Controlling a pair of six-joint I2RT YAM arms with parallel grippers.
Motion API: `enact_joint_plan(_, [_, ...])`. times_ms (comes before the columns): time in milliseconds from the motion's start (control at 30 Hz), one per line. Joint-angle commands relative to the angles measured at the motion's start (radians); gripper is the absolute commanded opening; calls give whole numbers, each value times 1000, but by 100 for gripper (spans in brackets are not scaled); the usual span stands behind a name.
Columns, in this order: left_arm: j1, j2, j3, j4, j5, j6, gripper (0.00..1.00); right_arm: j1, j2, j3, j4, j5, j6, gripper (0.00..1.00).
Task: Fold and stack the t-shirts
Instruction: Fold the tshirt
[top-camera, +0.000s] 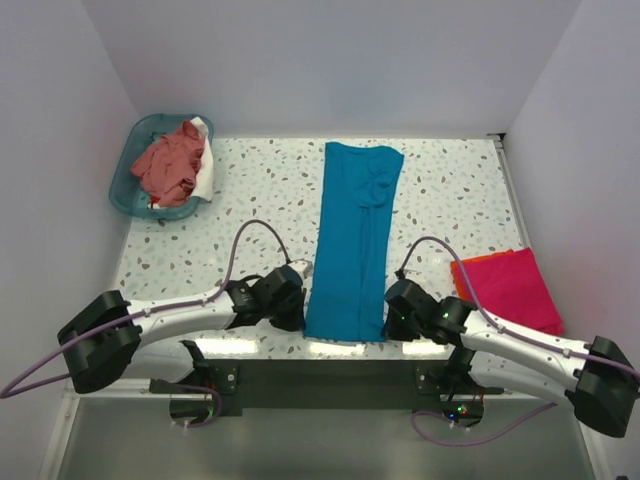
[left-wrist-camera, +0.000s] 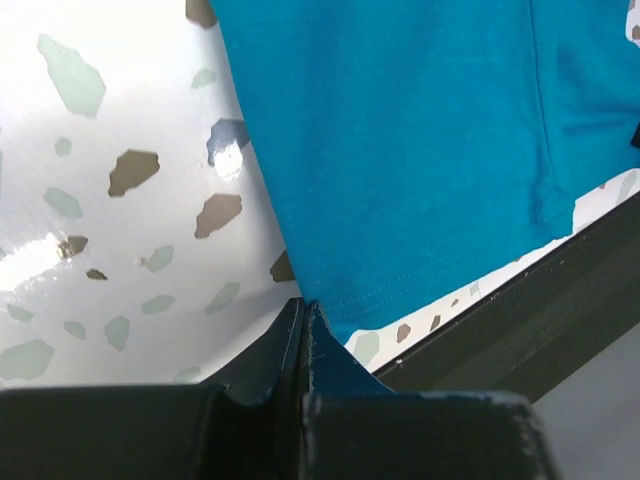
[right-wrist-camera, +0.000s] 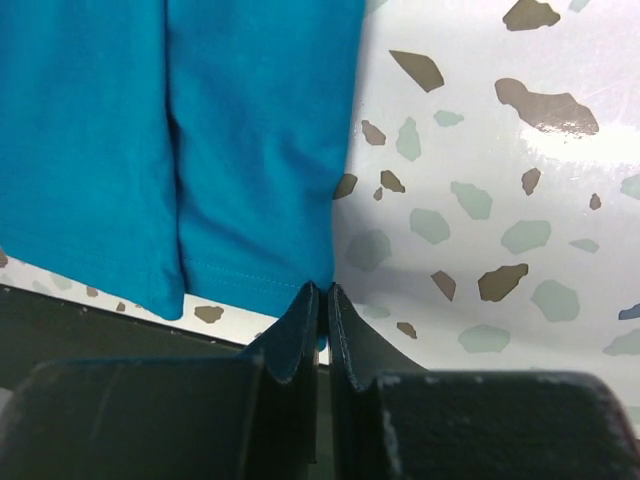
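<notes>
Teal t-shirt (top-camera: 352, 240), narrowed to a long strip down the middle of the table (top-camera: 260, 190), has its near hem at the front edge, where the left fingers (left-wrist-camera: 265, 365) and right fingers (right-wrist-camera: 295, 335) are each clenched on one hem corner. Step in hand, by my reading: the crosswise fold; the next move calls for both arms to lift together and carry the hem level part way toward the far collar end without dragging the strip. Magenta shirt (top-camera: 510, 285) lies folded at right; salmon shirt (top-camera: 170, 165) and white shirt (top-camera: 205, 170) sit in the far-left basket (top-camera: 125, 185).
</notes>
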Motion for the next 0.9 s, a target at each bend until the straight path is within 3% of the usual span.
enact_joint_plan(0, [-11,-44,-40,45,23,-48,0,6,-45,-6,-58,8,12,0])
enact_joint_plan(233, [15,-79,113,-38,-81,4,0,3,-86,187,-204,164,-37,0])
enact_joint_plan(400, [164,33,290,-12,-53,76,0,-69,116,394,-197,272,-164,0])
enact_joint_plan(633, [274,266,535,76,-59,98,0,-373,387,575,-5,151,-403,0])
enact_joint_plan(867, [389,464,661,166,-24,72,0,-530,620,750,79,66,-477,0])
